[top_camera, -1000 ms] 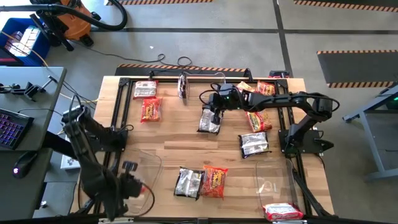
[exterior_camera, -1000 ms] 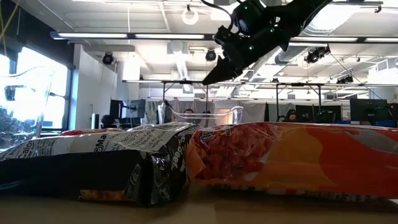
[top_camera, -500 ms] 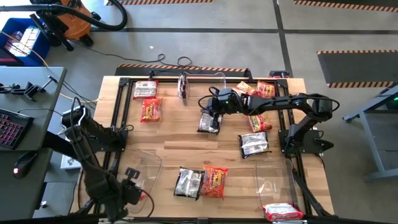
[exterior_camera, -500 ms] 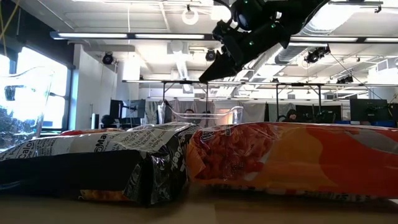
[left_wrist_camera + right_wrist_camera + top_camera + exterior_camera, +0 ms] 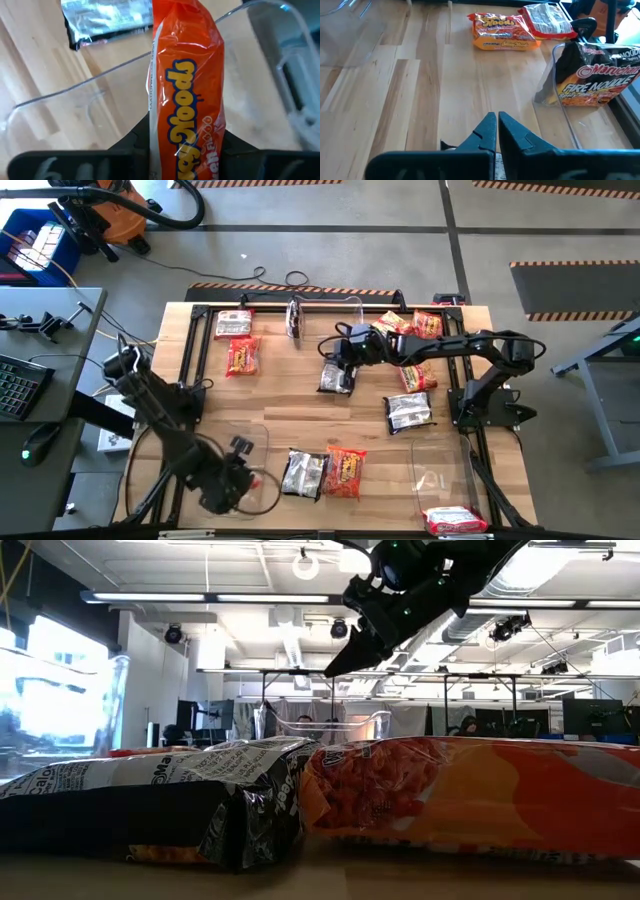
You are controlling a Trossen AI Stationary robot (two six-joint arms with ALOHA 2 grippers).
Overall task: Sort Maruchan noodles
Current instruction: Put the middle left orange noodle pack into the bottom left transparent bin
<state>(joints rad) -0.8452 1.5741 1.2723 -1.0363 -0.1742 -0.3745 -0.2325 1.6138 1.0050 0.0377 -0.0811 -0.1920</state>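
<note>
- Maruchan noodles (image 5: 346, 471): light, crinkly, slippery packets scattered across the table (image 5: 270, 415); brittle inside, so best pinched by an end seam.
- Left gripper (image 5: 186, 150) clamps an orange packet (image 5: 187, 85) above a clear bin (image 5: 225, 460), probably at the near-left corner.
- Right gripper (image 5: 497, 131) hovers pinched shut, empty, over a dark packet (image 5: 337, 376) mid-table.
- Bare wood between packets leaves room.

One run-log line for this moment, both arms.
left gripper: shut on orange packet, over clear bin | right gripper: shut, empty, above black-silver packet
</note>
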